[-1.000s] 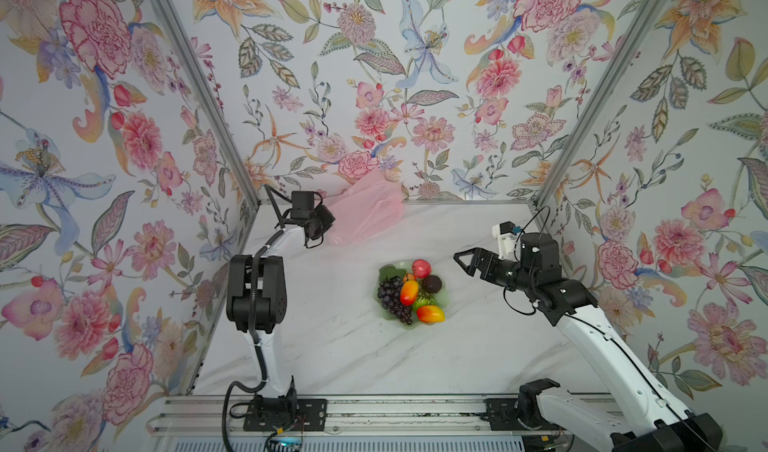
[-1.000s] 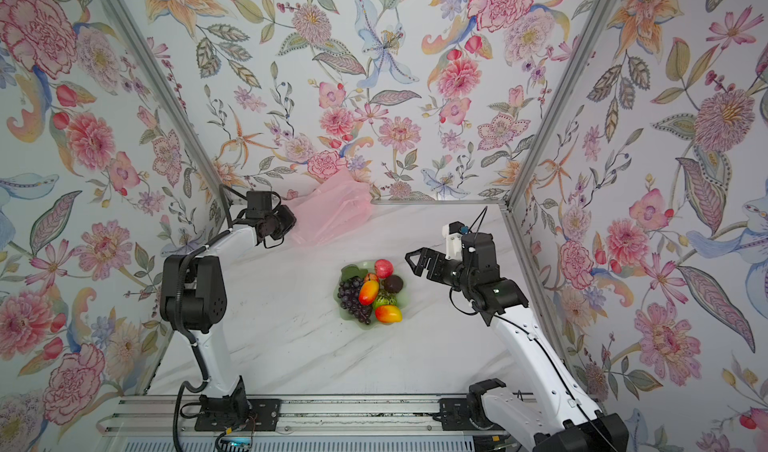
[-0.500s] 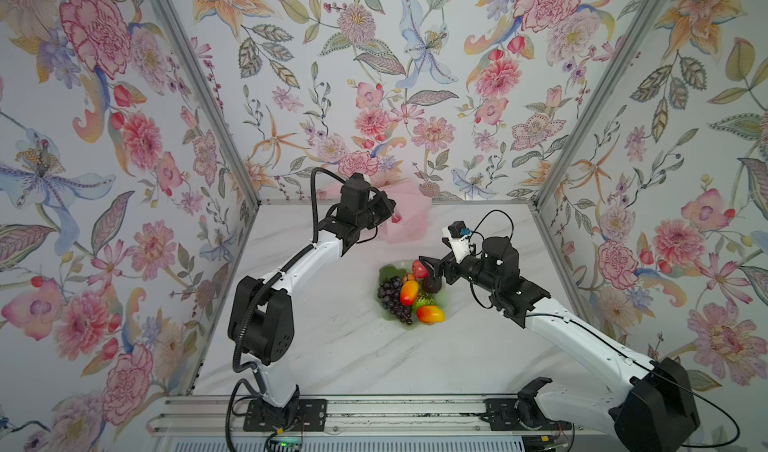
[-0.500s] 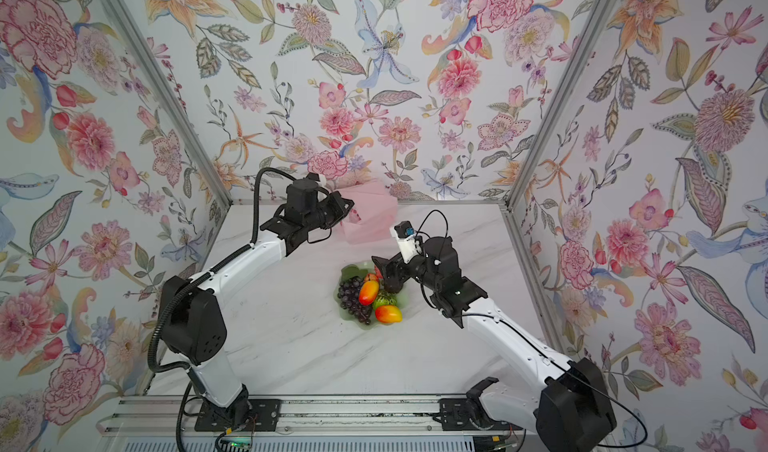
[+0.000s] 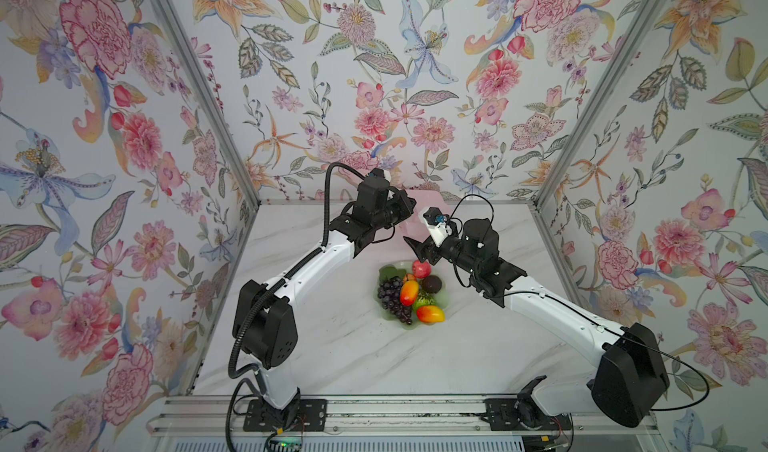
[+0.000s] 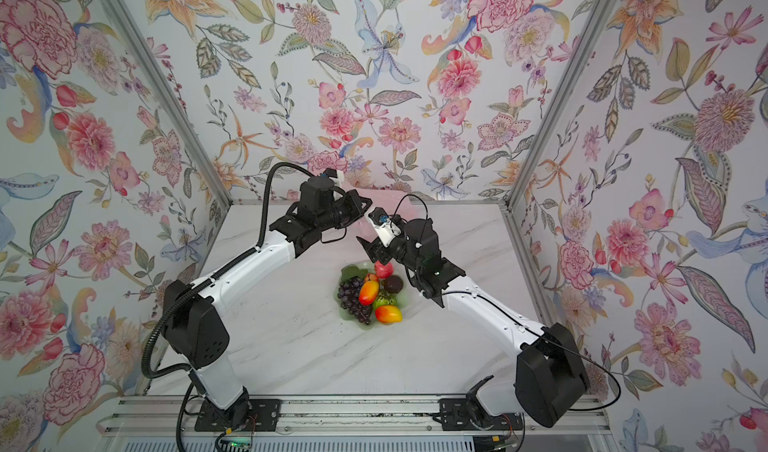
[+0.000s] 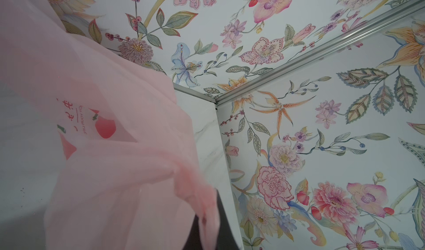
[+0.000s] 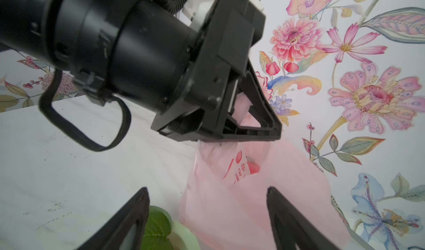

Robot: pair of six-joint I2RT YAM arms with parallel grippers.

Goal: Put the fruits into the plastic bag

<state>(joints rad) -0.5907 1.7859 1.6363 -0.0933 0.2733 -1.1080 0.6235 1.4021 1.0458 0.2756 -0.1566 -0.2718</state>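
Ahead of your right gripper (image 8: pixel 207 191), its jaws spread, the pink plastic bag (image 8: pixel 264 202) hangs pinched at its top by your left gripper (image 8: pixel 257 131), close to the floral back wall (image 5: pixel 415 138). Below your right gripper, the fruits (image 5: pixel 409 294) fill a green dish (image 5: pixel 445 300). Behind both grippers the marble tabletop (image 5: pixel 353 346) lies open. You cannot read the bag's red print.

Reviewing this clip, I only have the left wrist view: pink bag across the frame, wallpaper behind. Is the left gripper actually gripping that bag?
Observer: Yes. In the right wrist view the left gripper is shut on a bunched part of the plastic bag, which hangs below it.
Operator: Any fruit in it yet?
Observer: None that I can see. The fruits lie piled in the green dish.
Operator: And the right gripper?
Observer: The right gripper is open, nothing between its jaws, facing the bag.
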